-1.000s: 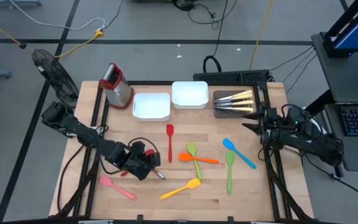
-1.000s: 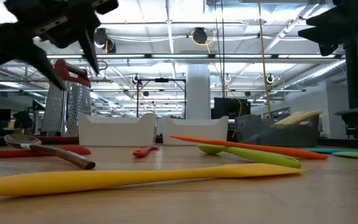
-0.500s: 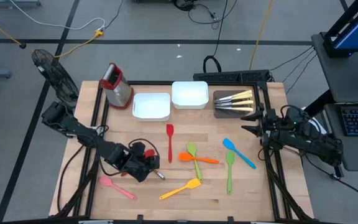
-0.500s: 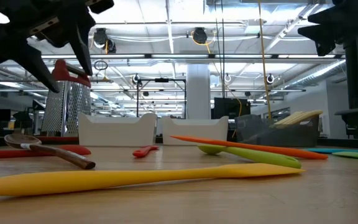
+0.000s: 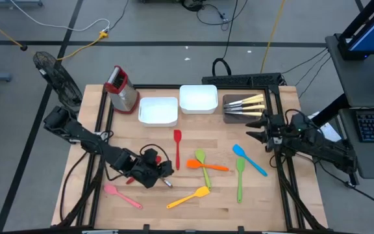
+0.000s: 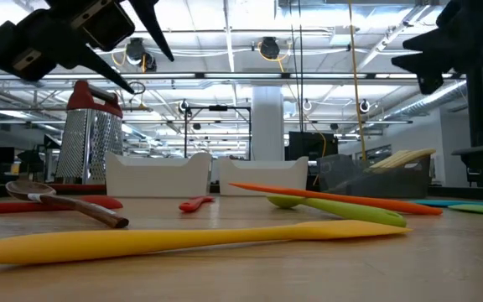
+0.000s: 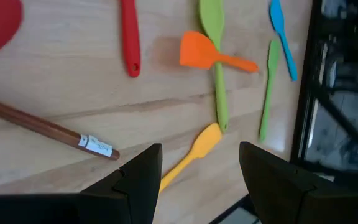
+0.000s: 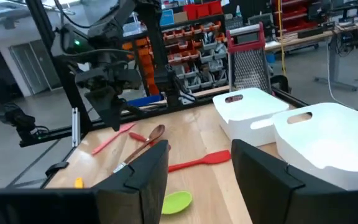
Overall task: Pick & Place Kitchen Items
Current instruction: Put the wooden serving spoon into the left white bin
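Left gripper (image 5: 167, 170) hangs low over the desk's front-left, jaws parted, holding nothing. Right gripper (image 5: 254, 128) poised at the right side, jaws parted, also holding nothing.

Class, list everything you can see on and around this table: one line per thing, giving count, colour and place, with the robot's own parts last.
Grater: one, steel with red top, far left corner.
Trays: two, white, far edge, centre.
Dark tray: one, far right, holding pale-handled knives.
Red spatula: one, table centre.
Orange spatula: one, crossing a green spoon.
Second green spoon: one, right of centre.
Blue spatula: one, right.
Yellow spatula: one, near edge.
Pink spatula: one, near left.
Brown spoon: one, under the left arm.
Left pincer: open, above the brown spoon.
Right pincer: open, raised by the dark tray.
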`<state>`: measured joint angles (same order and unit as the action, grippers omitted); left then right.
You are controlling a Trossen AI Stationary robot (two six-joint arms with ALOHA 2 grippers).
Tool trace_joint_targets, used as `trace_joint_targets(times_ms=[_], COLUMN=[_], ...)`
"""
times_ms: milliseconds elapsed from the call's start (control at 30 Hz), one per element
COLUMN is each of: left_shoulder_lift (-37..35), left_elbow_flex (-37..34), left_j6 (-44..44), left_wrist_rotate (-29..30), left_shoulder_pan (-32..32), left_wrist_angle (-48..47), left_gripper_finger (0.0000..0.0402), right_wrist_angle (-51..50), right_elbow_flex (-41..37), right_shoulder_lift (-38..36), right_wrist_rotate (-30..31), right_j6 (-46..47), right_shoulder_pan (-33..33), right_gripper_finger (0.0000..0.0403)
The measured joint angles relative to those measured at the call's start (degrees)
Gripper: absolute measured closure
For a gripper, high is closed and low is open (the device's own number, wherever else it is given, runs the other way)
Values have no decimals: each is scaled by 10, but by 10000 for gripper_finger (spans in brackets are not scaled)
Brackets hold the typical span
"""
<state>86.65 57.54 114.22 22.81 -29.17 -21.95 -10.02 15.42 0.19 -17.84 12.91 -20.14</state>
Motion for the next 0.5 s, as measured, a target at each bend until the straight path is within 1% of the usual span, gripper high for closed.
trace_joint_targets(times_ms=[33, 100, 200, 400, 500], left_shoulder_lift=[0, 0, 0, 0, 6], left_elbow_flex=[0, 0, 0, 0, 0], left_j6=[17, 53, 110, 177, 196], left_wrist_rotate=[6, 17, 27, 26, 26], left_shoulder_pan=[0, -2, -6, -6, -6], left_wrist_angle=[-4, -16, -35, -55, -53], left_gripper_finger=[183, 183, 183, 183, 183], right_wrist_angle=[12, 24, 15, 16, 17], right_elbow_flex=[-9, -19, -24, -24, -24], right_shoulder_lift=[0, 0, 0, 0, 0], right_wrist_rotate=[4, 31, 75, 89, 88], right_j6=[1, 0, -6, -30, -31], right_shoulder_pan=[0, 0, 0, 0, 0], right_gripper_finger=[232, 232, 232, 232, 232])
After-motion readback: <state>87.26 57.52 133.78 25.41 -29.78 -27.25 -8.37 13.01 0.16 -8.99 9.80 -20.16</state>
